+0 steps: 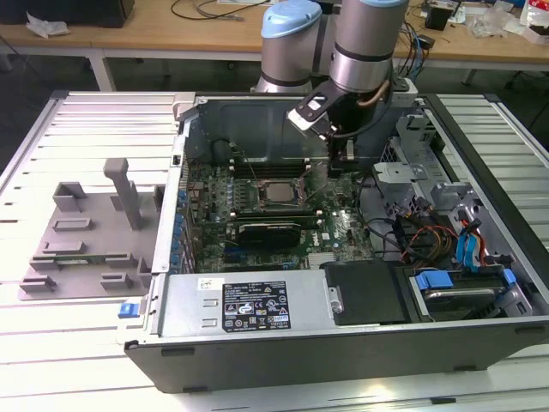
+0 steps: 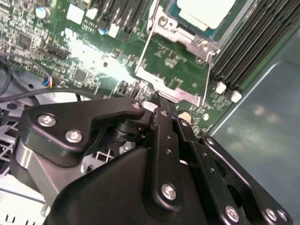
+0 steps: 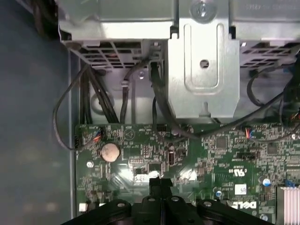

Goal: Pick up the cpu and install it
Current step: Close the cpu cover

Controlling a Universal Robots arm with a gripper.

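Nearest the cameras, the gripper [image 3: 161, 183] has its black fingers [image 2: 161, 126] drawn together with nothing between them. Its tips hang just over the green motherboard [image 3: 211, 150].

The cpu [image 2: 206, 9] is not in the jaws. It lies a little way beyond them, flat in its metal-framed socket [image 2: 187, 40], pale top up. By that lie the placing looks done, and the closed, empty jaws fit an arm that has nothing to carry.

The second wrist view gives the detail: the chip sits squarely inside the frame, with a thin wire lever [image 2: 143, 51] alongside. Whether that lever is latched I cannot tell.

The first wrist view faces away from the socket, toward a coin cell [image 3: 110, 151], dark cables [image 3: 159, 101] and the metal drive cage [image 3: 204, 70] behind them.

The exterior view places it all. The arm [image 1: 369, 43] reaches down from the top of the frame into the open computer case [image 1: 343, 343]. The chip shows near the frame's centre, and the grey tray [image 1: 86, 232] stands well apart at the exterior view's left.
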